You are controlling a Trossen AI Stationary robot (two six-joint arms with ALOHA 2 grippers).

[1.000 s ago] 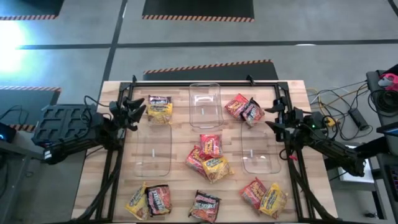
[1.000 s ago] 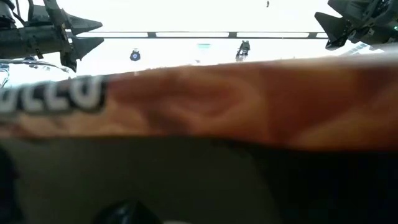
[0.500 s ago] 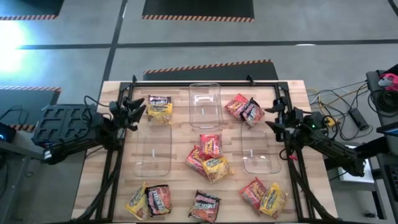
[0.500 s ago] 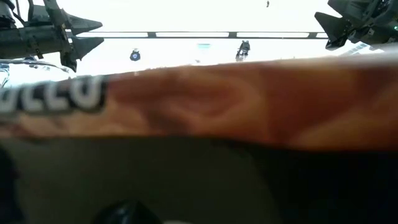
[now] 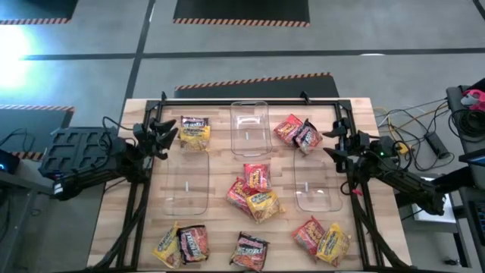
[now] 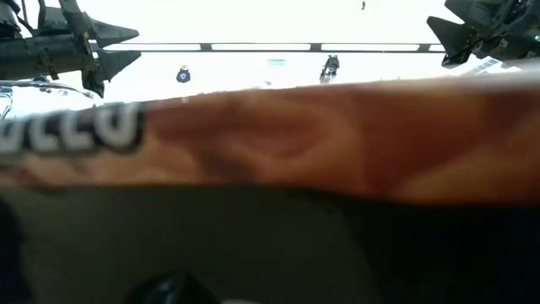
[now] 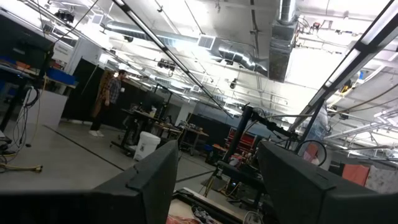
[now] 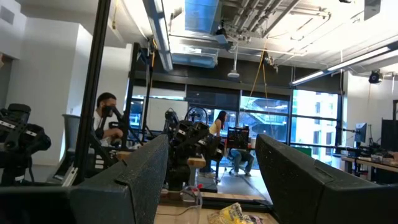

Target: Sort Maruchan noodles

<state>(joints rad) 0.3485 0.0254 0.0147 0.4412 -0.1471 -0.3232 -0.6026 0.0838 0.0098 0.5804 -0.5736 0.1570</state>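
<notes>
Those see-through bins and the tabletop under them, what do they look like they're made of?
The bins look like clear, glossy plastic: the boards show straight through them and their rims catch light. The table looks like pale wood, butcher-block style, with plank seams and grain showing and a fairly matte finish. The noodle packets seem to be shiny printed plastic film.

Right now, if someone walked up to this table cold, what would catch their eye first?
Probably the bright red and yellow noodle packets scattered in small clusters over the wooden table, with the biggest pile at its middle. Among them sit three clear bins, all empty. The left gripper and right gripper hang open at the table's side edges, holding nothing.
</notes>
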